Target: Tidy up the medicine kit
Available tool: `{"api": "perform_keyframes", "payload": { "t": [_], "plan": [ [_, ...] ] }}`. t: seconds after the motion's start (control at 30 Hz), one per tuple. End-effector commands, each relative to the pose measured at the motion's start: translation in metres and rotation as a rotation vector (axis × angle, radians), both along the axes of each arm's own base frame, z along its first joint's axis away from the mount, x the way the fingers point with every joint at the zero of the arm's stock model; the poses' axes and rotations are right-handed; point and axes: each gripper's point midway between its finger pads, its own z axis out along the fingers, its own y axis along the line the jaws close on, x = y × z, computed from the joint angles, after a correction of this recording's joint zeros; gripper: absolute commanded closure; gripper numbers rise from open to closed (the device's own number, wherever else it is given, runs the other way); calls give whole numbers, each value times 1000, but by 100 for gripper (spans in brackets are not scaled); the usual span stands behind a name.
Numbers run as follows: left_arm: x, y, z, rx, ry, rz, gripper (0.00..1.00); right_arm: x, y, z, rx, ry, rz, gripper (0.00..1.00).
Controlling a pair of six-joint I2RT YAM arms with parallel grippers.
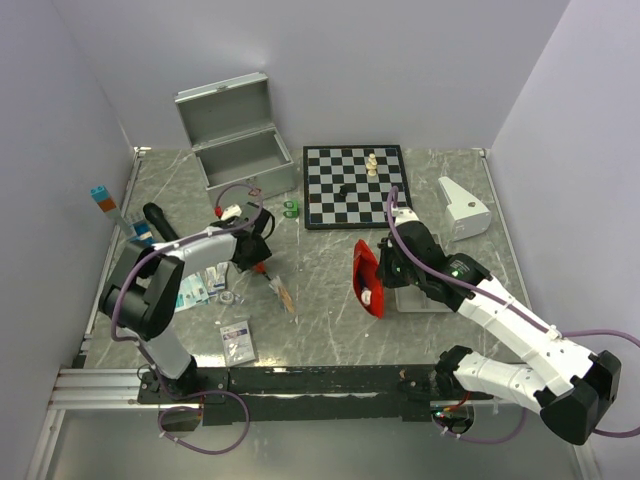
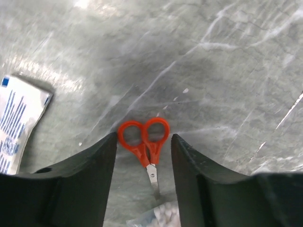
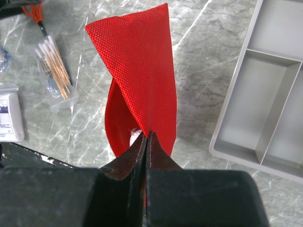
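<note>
Grey marbled tabletop (image 1: 330, 300). On it I note: open silver metal case (image 1: 240, 150) far left, black-and-white chessboard (image 1: 355, 185) beside it, white wedge-shaped device (image 1: 463, 208) far right, shallow grey divided tray (image 3: 265, 109), small orange-handled scissors (image 2: 143, 142), clear packet of cotton swabs (image 3: 54, 71), white printed sachets (image 1: 237, 341) near-left.

Counter: I see a grey stone-look counter (image 1: 330, 310) with white veining; it fills the whole enclosure.
Back wall: a plain, pale panel (image 1: 380, 60) that meets the counter at its far edge.
Left wall: the same pale panel (image 1: 50, 150), in slightly more shade from my view.
Right wall: a pale panel (image 1: 575, 120), evenly lit.
Near edge: a silver slotted metal rail (image 1: 100, 385) runs along the counter's near side.
Light: soft and from overhead, with faint shadows. My left wrist view shows a bright glare patch (image 2: 90, 4) on the stone.
</note>
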Motion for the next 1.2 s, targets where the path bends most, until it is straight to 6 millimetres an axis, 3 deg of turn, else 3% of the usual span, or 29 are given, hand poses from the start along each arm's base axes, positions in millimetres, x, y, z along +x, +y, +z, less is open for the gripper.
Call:
{"api": "perform_keyframes", "payload": {
  "t": [0.0, 0.2, 0.43, 0.63, 0.8, 1.17],
  "plan": [
    [-5, -7, -19, 10, 68, -98, 51, 4, -2, 6, 13, -41, -9, 100],
    [6, -14, -25, 40, 82, -214, 64, 4, -3, 7, 14, -44, -12, 100],
    [27, -18, -15, 81, 45, -251, 78, 4, -5, 7, 5, -41, -18, 100],
    [32, -15, -8, 97, 29, -250, 99, 4, -5, 9, 1, -45, -18, 100],
    [32, -17, 2, 83, 9, -249, 99, 6, -3, 13, 8, -48, -15, 100],
    [28, -24, 72, -25, -163, -249, 99, 8, 5, 14, 27, -31, -5, 100]
  ]
}}
